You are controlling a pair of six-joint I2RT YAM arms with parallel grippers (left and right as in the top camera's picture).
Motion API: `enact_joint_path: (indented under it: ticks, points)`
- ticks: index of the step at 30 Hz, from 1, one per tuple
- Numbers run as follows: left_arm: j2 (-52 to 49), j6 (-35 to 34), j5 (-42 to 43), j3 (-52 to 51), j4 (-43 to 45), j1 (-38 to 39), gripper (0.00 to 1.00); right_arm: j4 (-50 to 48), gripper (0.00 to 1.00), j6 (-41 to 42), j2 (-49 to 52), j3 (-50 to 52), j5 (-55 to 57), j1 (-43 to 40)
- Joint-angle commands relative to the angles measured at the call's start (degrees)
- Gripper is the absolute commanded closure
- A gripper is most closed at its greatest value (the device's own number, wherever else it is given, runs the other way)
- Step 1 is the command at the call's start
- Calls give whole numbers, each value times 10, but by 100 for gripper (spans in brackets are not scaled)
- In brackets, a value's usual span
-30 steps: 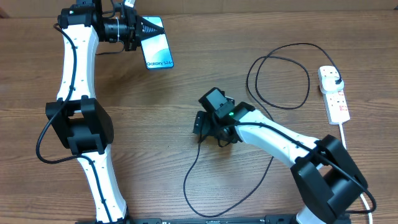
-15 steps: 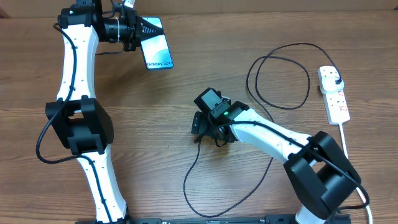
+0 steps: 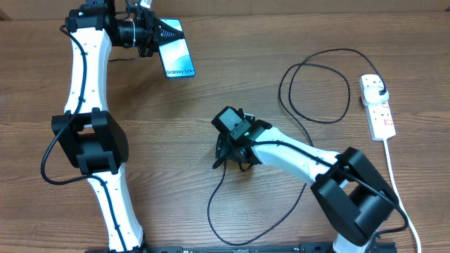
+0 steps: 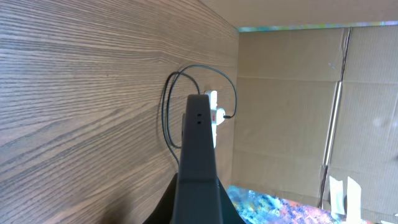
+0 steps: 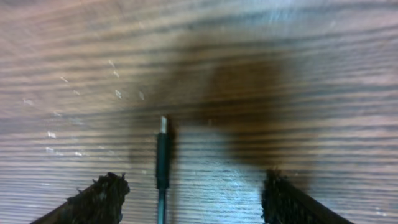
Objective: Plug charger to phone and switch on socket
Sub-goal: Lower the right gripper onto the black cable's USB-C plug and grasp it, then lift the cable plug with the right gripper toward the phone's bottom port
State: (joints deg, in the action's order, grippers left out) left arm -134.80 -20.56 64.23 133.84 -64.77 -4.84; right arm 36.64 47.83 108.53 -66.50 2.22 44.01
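The right gripper [image 5: 193, 199], jaws apart, straddled the charger [image 5: 162, 158] tip off-centre, so closing risked knocking it aside; the left gripper [image 3: 171, 31] was shut on the phone [image 3: 179, 60], holding it up.

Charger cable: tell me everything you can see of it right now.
The long thin black charger cable lies slack on the wooden table. Its black plug sits in the white power strip; from there it makes a wide loop, sweeps toward the near edge and curls back up under the right gripper. In the right wrist view its small metal-tipped connector lies flat between the open fingers, touching neither.
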Motion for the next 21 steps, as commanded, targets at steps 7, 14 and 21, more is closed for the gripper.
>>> enact_joint_path:
  ticks: [7, 14, 21]
  points:
    - [10, 13, 11, 2, 3, 7, 96, -11, 47, -1, 27, -12, 7, 8]
    - [10, 13, 11, 2, 4, 7, 96, -17, 64, -1, 27, -12, 17, 8]
    - [10, 13, 11, 2, 3, 7, 96, -18, 82, -1, 27, -12, 16, 8]
